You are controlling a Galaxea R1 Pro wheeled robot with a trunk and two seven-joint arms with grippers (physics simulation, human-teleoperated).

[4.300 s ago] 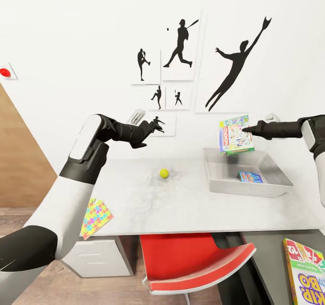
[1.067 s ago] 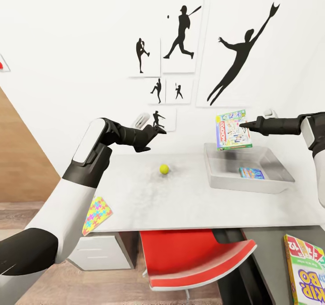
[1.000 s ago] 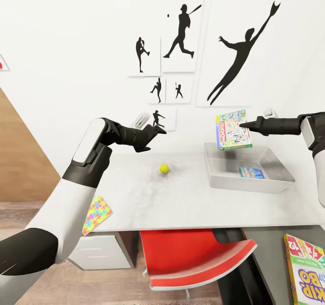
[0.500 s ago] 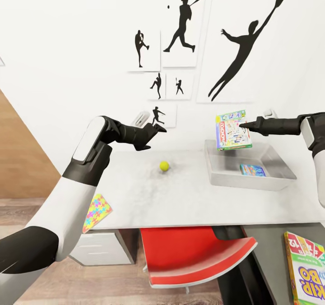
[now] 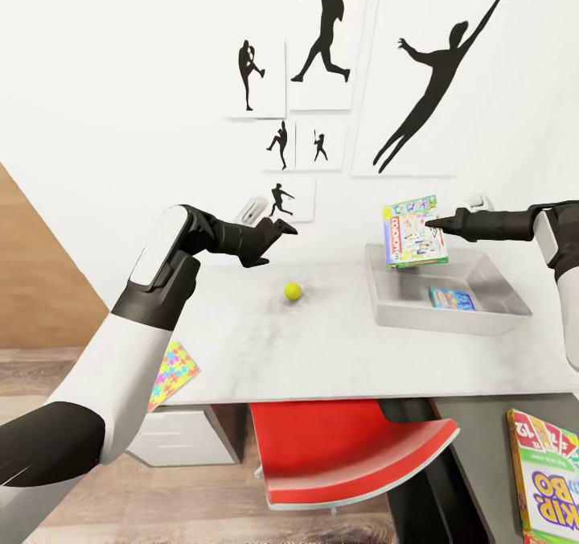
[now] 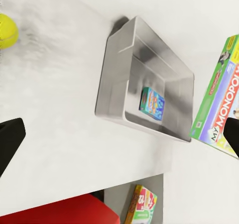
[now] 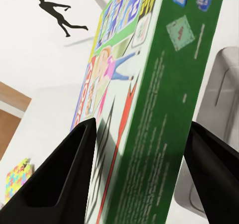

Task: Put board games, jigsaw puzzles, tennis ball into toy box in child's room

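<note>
My right gripper [image 5: 434, 224] is clamped on the green board game [image 5: 415, 232], holding it upright above the grey toy box [image 5: 450, 321] on the desk [image 5: 322, 351], ready to lower it beside the blue game [image 5: 451, 298].

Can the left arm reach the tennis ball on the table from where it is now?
Probably yes. The left gripper hangs above the table, near the tennis ball, its jaws apart and holding nothing. Nothing lies between them, so a short drop should reach it.
</note>
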